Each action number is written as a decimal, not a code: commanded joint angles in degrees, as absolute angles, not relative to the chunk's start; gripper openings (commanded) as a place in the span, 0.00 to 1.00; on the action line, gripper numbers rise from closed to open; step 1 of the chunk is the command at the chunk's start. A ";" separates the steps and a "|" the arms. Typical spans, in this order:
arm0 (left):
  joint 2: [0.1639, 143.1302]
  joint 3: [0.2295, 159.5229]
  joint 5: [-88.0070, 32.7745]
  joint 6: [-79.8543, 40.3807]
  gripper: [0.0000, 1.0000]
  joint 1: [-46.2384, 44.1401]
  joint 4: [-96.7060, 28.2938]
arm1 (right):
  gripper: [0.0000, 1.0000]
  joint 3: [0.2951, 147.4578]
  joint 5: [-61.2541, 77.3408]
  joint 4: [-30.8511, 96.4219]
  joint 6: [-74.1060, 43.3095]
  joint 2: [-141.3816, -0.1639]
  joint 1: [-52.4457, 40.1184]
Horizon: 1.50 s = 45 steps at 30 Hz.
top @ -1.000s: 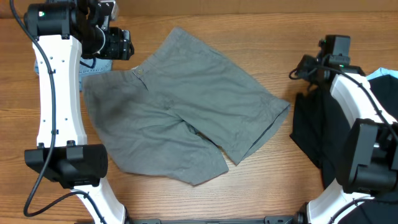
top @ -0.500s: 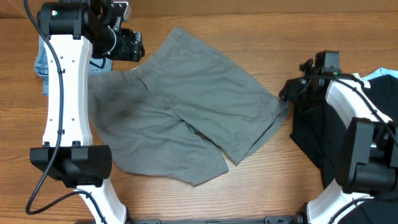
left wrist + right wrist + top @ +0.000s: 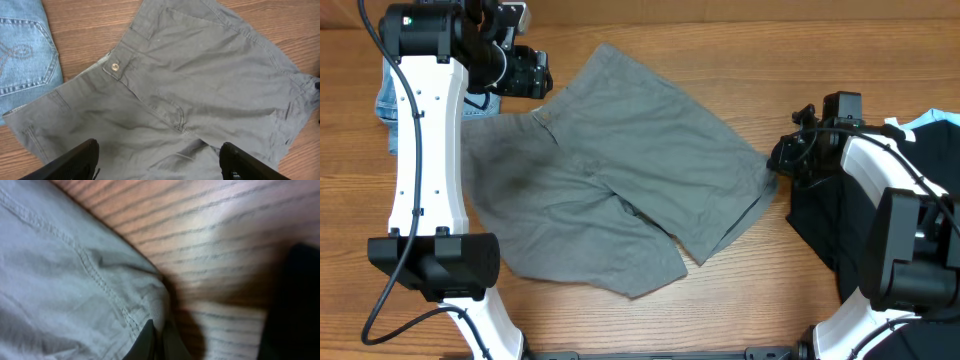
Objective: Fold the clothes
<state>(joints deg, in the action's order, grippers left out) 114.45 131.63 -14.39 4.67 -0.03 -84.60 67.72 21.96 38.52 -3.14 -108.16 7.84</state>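
Note:
The grey-olive shorts lie spread flat on the wooden table, waistband and button toward the back left, legs toward the front right. My right gripper sits at the right leg's hem corner. In the right wrist view its fingers are shut on the stitched hem edge of the shorts. My left gripper hovers over the waistband end, open. In the left wrist view the left gripper has its fingers wide apart above the shorts, near the button, with nothing held.
A light-blue denim garment lies at the back left, partly under the shorts' waistband corner. A black T-shirt lies at the right, under the right arm. Bare wood table shows along the front.
My right gripper has moved left to the shorts' hem corner and shut on it. The left arm shifted a little to the right, then stayed still and open.

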 commanded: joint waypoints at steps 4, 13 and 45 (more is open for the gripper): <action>114.10 132.27 -14.87 5.61 0.80 -0.56 -83.37 | 0.04 74.94 16.75 31.11 -2.79 -106.80 9.80; 114.10 132.27 -15.05 5.61 0.84 -0.93 -81.56 | 0.88 76.60 11.62 14.39 -6.04 -106.80 12.08; 148.55 131.46 -8.25 12.62 0.04 -2.24 -82.78 | 0.98 81.76 28.82 62.17 -7.51 -83.26 10.15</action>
<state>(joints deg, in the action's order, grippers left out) 145.16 131.61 -12.23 15.38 -1.91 -82.48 80.68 27.73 62.06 -7.49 -84.12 10.59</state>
